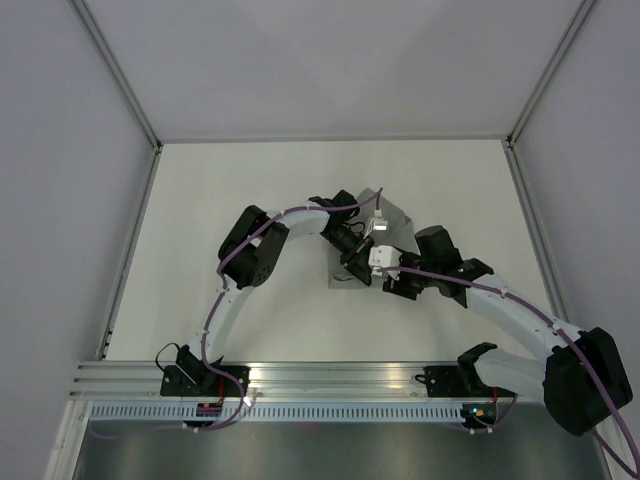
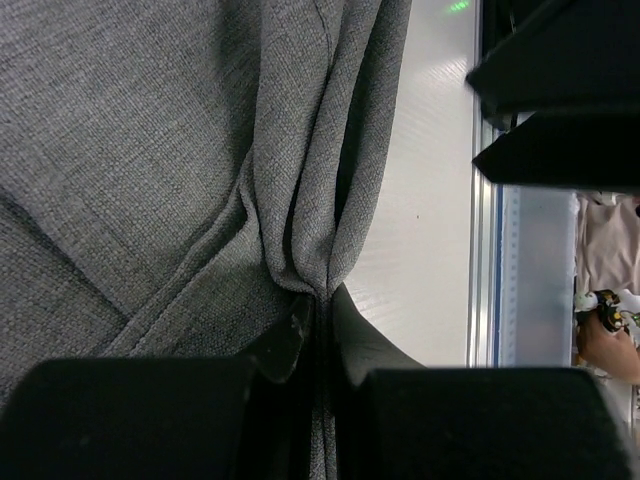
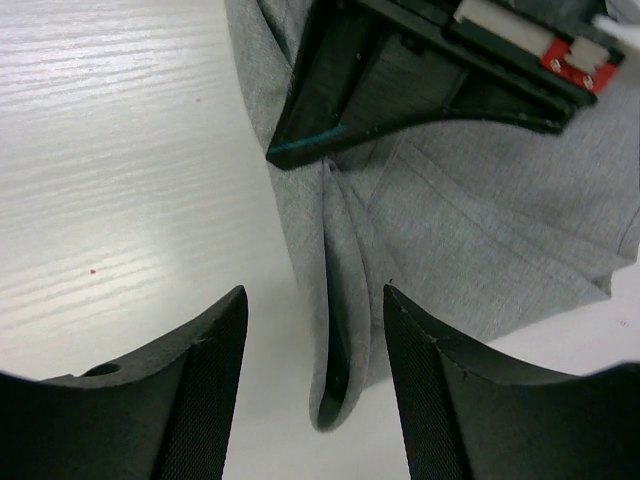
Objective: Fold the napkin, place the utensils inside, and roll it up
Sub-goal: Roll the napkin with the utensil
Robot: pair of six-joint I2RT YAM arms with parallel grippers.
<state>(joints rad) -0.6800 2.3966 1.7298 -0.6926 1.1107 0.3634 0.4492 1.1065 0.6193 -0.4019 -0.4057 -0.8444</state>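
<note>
Grey woven napkin, matte, lying bunched near the middle of the white tabletop, beneath both arms. Left pincer: clamped together on a gathered ridge of the cloth, with pleats fanning away from the bite. Right pincer: jaws apart and holding nothing, poised either side of the napkin's curled edge. Utensils: not clearly visible; a dark shape inside the curled edge may be one, but I cannot tell. Step in hand, as judged: forming or tightening the roll. Handling note: bring the right pincer squarely over the curled edge and close on all layers. The left should hold the ridge taut so the cloth neither slumps open nor spills.
</note>
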